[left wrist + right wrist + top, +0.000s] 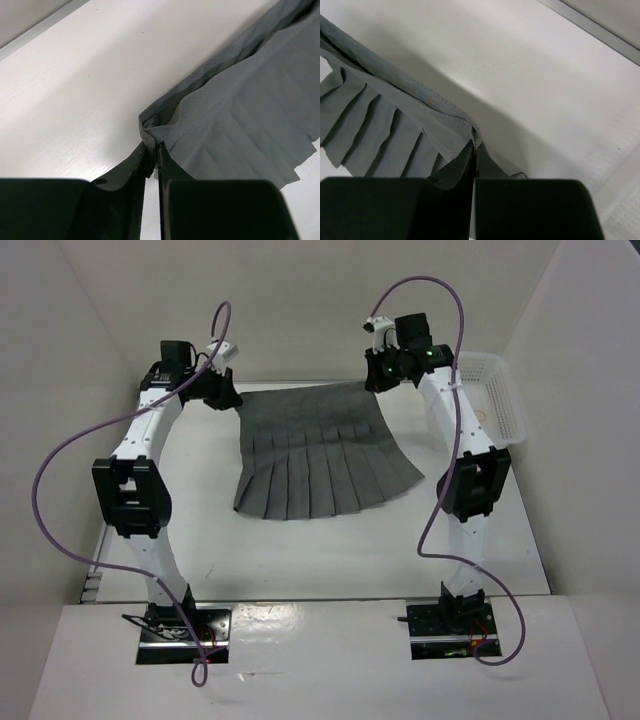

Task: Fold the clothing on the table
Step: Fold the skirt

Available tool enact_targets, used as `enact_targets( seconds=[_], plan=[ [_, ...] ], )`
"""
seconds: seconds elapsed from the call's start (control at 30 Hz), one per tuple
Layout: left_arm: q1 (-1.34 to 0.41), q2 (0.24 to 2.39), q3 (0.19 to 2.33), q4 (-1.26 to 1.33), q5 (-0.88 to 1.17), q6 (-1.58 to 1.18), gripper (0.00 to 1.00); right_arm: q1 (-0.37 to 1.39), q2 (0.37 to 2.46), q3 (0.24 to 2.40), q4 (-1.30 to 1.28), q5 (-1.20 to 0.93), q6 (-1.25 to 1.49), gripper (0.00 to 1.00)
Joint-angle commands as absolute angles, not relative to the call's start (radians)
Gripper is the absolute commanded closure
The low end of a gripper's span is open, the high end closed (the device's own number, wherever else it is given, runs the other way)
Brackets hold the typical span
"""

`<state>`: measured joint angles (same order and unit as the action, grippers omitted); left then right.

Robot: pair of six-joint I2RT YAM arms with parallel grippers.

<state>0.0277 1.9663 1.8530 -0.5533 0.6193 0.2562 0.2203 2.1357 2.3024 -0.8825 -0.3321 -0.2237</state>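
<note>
The clothing (320, 450) hangs spread between the grippers, waistband at the far side and hem fanned toward the near side. The left gripper (152, 152) is pinched closed on the left waistband corner, and the right gripper (475, 145) is clamped tight on the right corner. Judged light, limp and non-fragile — it will sag between the holds. The stitched waistband is the firmest purchase. Undetermined — whether each pinch takes both layers; in the top view the arms (135, 490) cover both corners.

No writing, label, brand, number or sign can be read in any of the three views. The clothing (320, 455), the table (300, 550) and the white mesh basket (505, 390) carry no legible marking.
</note>
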Motion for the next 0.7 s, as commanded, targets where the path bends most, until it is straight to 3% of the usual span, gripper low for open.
enact_targets(
  seconds=[0.0,0.37,0.67],
  plan=[
    [0.057,1.876,1.786,-0.515,0.539,0.268,1.0,0.228,2.014,2.174,-0.831,-0.253,-0.27,1.0],
    [0.037,1.691,1.54,-0.569,0.537,0.336,1.0,0.238,1.778,1.795,-0.753,-0.153,-0.365,1.0],
    [0.006,1.58,1.46,-0.843,0.594,0.563,1.0,0.238,1.72,1.762,-0.914,-0.196,-0.518,1.0]
  ],
)
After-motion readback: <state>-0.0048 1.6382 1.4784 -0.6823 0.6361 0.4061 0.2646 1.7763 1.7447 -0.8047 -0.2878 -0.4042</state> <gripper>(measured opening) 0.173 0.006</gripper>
